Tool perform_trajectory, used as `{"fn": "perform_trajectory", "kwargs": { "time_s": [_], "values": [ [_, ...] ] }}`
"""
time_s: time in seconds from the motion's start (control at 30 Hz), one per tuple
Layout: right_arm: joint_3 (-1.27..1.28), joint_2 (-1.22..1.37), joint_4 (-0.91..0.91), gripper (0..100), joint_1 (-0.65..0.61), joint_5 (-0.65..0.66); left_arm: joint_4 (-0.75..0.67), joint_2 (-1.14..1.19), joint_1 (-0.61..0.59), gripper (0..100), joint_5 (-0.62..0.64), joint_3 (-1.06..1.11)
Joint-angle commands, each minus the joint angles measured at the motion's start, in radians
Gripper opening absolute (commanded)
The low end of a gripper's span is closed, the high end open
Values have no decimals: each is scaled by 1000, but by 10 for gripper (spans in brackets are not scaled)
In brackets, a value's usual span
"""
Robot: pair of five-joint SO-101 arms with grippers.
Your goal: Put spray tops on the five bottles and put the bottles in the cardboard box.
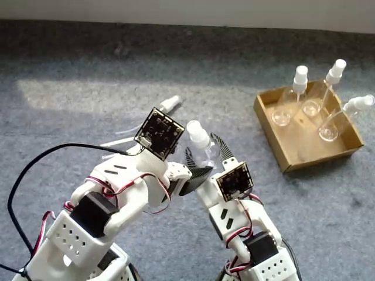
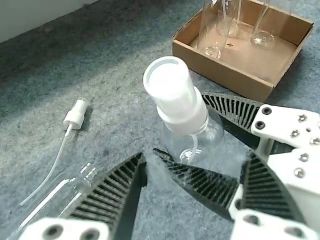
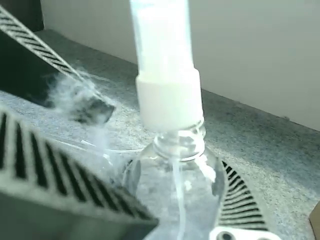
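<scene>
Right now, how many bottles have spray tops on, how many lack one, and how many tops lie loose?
Capped bottles: 4, three in the cardboard box, one in the right gripper
Uncapped bottle: 1
Loose spray top: 1
Total: 6

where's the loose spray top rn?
The loose spray top lies flat on the grey carpet, in the high view past the left arm, well left of the cardboard box; an uncapped bottle lies beside it.

Soft light lays a pale band across the grey carpet [image 1: 88, 93].
</scene>
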Motion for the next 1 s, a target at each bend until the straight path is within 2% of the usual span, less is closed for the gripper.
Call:
{"fn": "perform_trajectory", "kwargs": {
  "time_s": [0.0, 0.2, 0.4, 0.5, 0.63, 0.8, 0.97],
  "values": [
    [148, -18, 1, 155, -1, 9, 8, -36, -7, 280, -9, -54],
    [148, -18, 1, 155, -1, 9, 110, -252, -7, 213, -11, -53],
    [148, -18, 1, 154, -1, 9, 187, -369, -117, 0, -11, -47],
    [148, -18, 1, 154, -1, 9, 221, -389, -183, 32, -9, -48],
    [147, -18, -5, 154, 12, 8, 282, -407, -259, 4, -9, -45],
    [90, -18, 5, 152, 116, 2, 399, -456, -367, 5, -6, -36],
    [-81, -18, 147, 152, 168, 2, 407, -575, -486, 5, -9, 128]
  ]
}}
